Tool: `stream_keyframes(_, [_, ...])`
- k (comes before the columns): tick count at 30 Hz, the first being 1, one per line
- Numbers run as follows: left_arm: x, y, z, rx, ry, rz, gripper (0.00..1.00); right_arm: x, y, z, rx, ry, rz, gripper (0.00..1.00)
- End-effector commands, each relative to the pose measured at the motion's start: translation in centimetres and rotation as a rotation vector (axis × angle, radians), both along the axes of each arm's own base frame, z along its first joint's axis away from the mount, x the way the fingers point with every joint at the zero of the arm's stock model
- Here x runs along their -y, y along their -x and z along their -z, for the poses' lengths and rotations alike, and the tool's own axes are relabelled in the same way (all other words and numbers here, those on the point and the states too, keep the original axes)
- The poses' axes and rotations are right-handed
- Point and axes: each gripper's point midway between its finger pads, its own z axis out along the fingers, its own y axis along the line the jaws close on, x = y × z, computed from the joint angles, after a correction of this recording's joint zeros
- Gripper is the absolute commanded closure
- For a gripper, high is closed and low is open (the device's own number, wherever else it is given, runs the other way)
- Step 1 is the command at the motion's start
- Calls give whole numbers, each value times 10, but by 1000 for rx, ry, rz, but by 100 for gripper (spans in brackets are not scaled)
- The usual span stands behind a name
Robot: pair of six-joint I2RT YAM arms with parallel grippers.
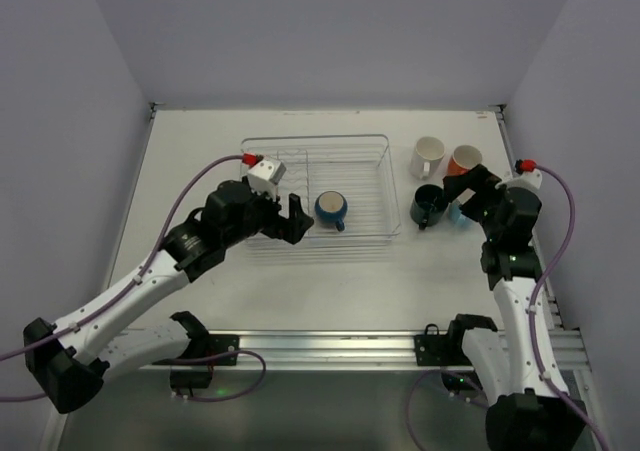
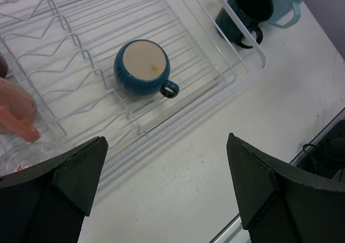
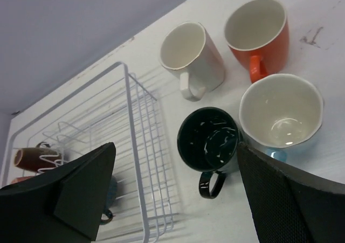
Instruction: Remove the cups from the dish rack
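Observation:
The wire dish rack (image 1: 315, 138) sits mid-table. A navy mug (image 1: 331, 209) stands upside down in its right part; in the left wrist view the navy mug (image 2: 142, 68) lies ahead of my open, empty left gripper (image 2: 167, 189), which hovers over the rack's near edge (image 1: 295, 219). A pinkish tumbler (image 2: 13, 111) and a clear tumbler (image 2: 21, 157) are at the rack's left. Right of the rack stand a white mug (image 3: 191, 60), an orange mug (image 3: 257, 33), a dark teal mug (image 3: 209, 140) and a light blue mug (image 3: 280, 111). My right gripper (image 3: 178, 194) is open above the teal mug.
A brown tumbler (image 3: 32, 158) lies among the prongs at the rack's far left. The rack's right rim (image 3: 133, 124) runs close to the teal mug. An aluminium rail (image 1: 330, 346) borders the table's near edge. Walls enclose the table on three sides.

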Motion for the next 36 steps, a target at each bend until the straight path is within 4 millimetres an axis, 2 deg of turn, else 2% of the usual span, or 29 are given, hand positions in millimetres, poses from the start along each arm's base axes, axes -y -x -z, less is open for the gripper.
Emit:
stream_keyframes(1, [29, -23, -22, 14, 79, -11, 0, -30, 10, -20, 139, -91, -115, 4])
stream_keyframes(3, [49, -39, -11, -9, 49, -13, 0, -40, 17, -22, 169, -101, -161, 4])
stream_keyframes(4, [56, -51, 6, -32, -1, -38, 0, -46, 23, -20, 178, -104, -188, 4])
stream_keyframes(5, [61, -58, 8, -27, -16, -48, 0, -49, 26, -20, 183, -104, -203, 4])
stream_keyframes(6, [68, -68, 0, 0, -17, -54, 0, -51, 28, -20, 190, -104, -216, 4])
stream_keyframes(7, [71, -75, 2, 4, -33, -65, 0, -54, 33, -18, 197, -105, -230, 4])
stream_keyframes(8, [73, -87, 18, -6, -82, -97, 0, -58, 36, -17, 199, -108, -252, 5])
stream_keyframes(10, [79, -102, 17, 11, -102, -118, 0, -61, 41, -10, 197, -115, -268, 5])
stream_keyframes(11, [80, -110, 33, -4, -139, -141, 0, -64, 44, -16, 227, -114, -285, 5])
stream_keyframes(13, [85, -121, 36, 5, -143, -161, 0, -66, 46, -14, 240, -117, -296, 5])
stream_keyframes(14, [90, -126, 48, -6, -155, -166, 0, -68, 48, -15, 249, -116, -303, 5])
stream_keyframes(16, [95, -131, 57, -15, -162, -170, 0, -72, 49, -15, 254, -118, -323, 5])
stream_keyframes(17, [97, -134, 69, -29, -181, -169, 0, -74, 49, -16, 258, -118, -332, 5])
stream_keyframes(19, [99, -141, 82, -34, -205, -183, 0, -78, 49, -14, 251, -123, -356, 5])
stream_keyframes(25, [92, -153, 108, -31, -278, -237, 0, -83, 49, -12, 245, -131, -384, 5])
stream_keyframes(31, [93, -149, 137, -75, -309, -218, 0, -85, 47, -8, 233, -138, -394, 5])
stream_keyframes(36, [95, -146, 151, -94, -316, -200, 0, -87, 46, -8, 226, -142, -402, 5])
